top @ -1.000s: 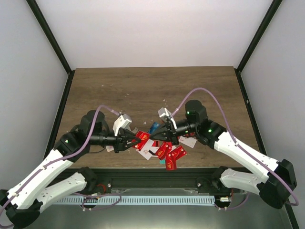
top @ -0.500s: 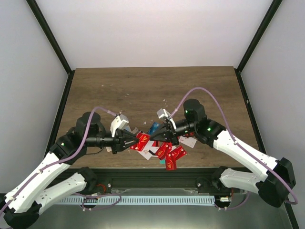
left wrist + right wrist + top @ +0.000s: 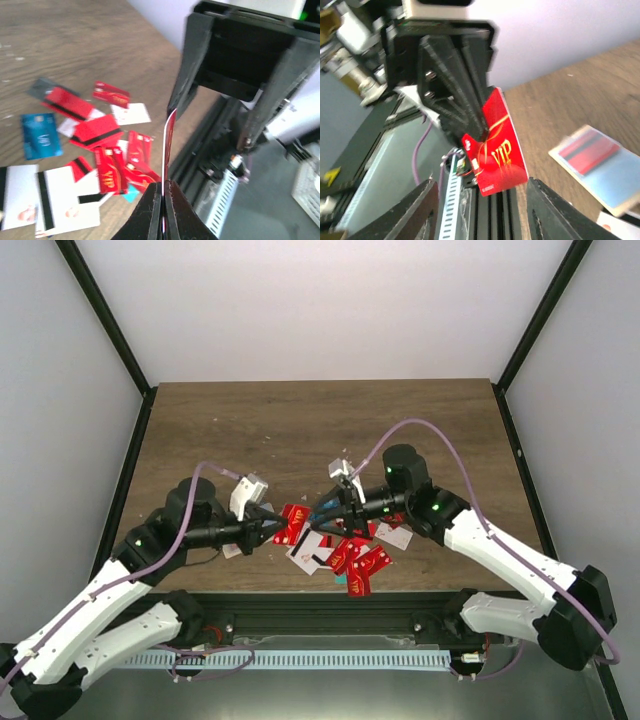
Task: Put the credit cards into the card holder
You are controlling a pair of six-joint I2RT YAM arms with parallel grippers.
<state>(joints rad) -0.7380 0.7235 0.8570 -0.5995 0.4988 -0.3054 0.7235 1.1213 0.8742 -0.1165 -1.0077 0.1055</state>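
The left gripper (image 3: pixel 268 529) is clenched on 1 thin red plastic card (image 3: pixel 288 526) with gold "VIP" lettering. It holds the card above the dark brown wooden table (image 3: pixel 300 420), just below and left of the centre of the top view. In the left wrist view this card stands edge-on, rising from the pinched black fingers (image 3: pixel 148 210) at the bottom centre of the frame. In the right wrist view its printed face shows near the middle, tilted, with 1 corner gripped. The right gripper (image 3: pixel 322 512) faces it from the right with its jaws spread apart and nothing clamped between them. Its open black frame fills the upper right of the left wrist view. Its tips sit just beside the held card's far edge, and whether they touch it cannot be told. The other credit cards (image 3: pixel 350 552) lie in a loose, overlapping heap on the wood, in the lower centre of the top view. They are below and between the 2 grippers, near the table's front edge. Most are red. In the left wrist view 1 blue card (image 3: pixel 40 135) lies at the left edge, and 2 white cards (image 3: pixel 50 205) with black stripes lie in the lower left corner. In the right wrist view the pale-framed card (image 3: pixel 592 165) holder, blue and red inside, lies flat on the table at the right side.
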